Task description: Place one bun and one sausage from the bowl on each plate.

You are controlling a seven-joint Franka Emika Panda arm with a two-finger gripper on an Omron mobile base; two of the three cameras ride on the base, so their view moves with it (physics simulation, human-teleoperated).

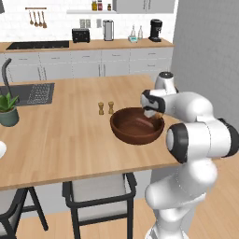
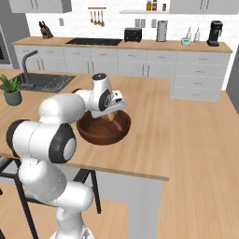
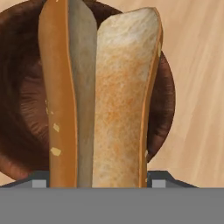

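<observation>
1. Far left of the counter: a potted plant is seen beside the sink, with the faucet at the sink's left edge.
2. Mid-counter: two small wooden shakers are set side by side, just left of and behind the bowl.
3. The bowl is placed near the counter's front right part, upright, dark brown wood. In the left base view a reddish-brown streak is seen on its floor; whether that is a sausage cannot be told.
4. The gripper is held over the bowl's right rim, pointed down. In the right base view the gripper is seen above the bowl with a tan piece between the fingers.
5. In the hand view a bun is pinched between the fingers, split lengthwise, orange crust on the left half, pale crumb on the right. It is held clear of the bowl, which is seen behind it, with bare counter to the right.
6. Fingertips are mostly hidden by the bun; only grey pad edges are visible at its base.
7. Rear counter: a toaster, a steel canister and a coffee machine are lined up left to right.
</observation>
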